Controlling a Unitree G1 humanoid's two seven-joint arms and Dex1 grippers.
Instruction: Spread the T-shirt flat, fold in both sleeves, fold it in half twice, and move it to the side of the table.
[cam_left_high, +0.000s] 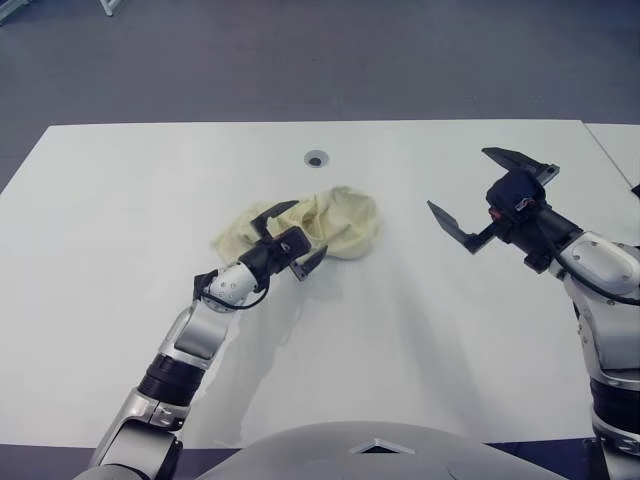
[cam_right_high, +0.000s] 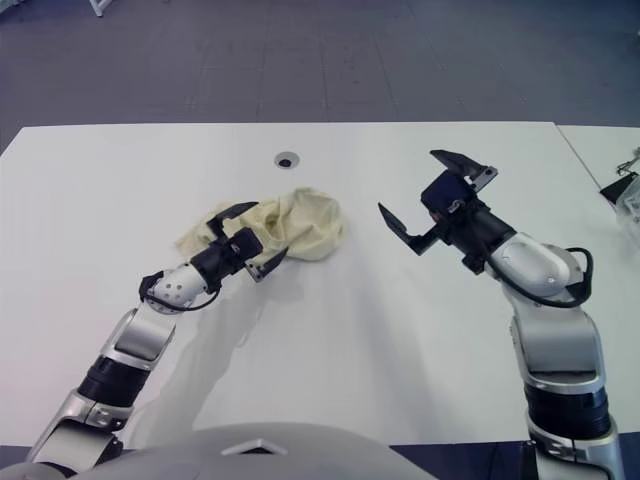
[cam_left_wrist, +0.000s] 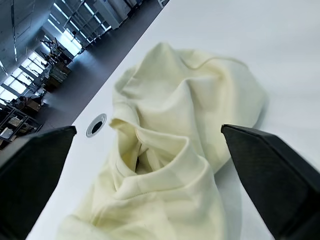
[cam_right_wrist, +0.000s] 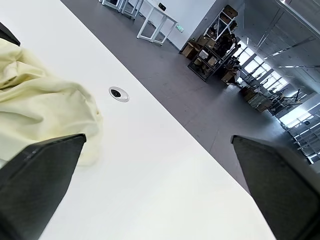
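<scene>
The left gripper (cam_left_high: 311, 227) is at the near edge of the T-shirt (cam_left_high: 345, 215), with its fingers spread wide and nothing pinched between them. The right gripper (cam_left_high: 457, 178) is held above the table (cam_left_high: 120, 200), well apart from the garment on the robot's right, and is also spread. The pale yellow T-shirt lies crumpled near the table centre. A round cable port (cam_left_high: 316, 158) is set in the tabletop just beyond it.
</scene>
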